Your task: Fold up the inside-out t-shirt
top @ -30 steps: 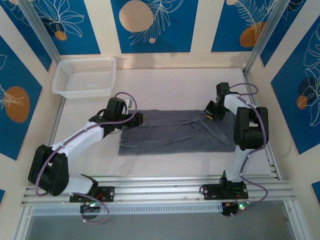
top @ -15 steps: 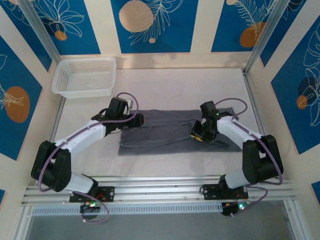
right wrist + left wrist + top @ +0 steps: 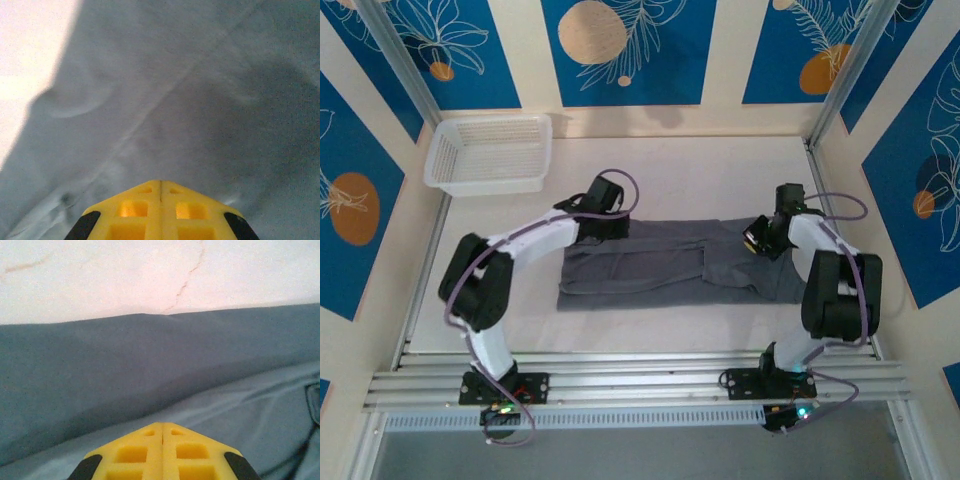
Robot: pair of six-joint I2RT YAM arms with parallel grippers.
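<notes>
jaws of left tool and right tool are closed over the inside-out t-shirt; whether cloth is pinched is hidden

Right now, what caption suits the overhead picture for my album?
Robot's left gripper and right gripper, both shut, over a dark grey t-shirt; white mesh basket at far left.

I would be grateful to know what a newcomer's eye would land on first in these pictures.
The dark grey t-shirt lies flat at centre, with the left gripper and right gripper both shut, low over it near its far edge at either end. A white mesh basket sits in the far left corner, against blue wall panels.
</notes>
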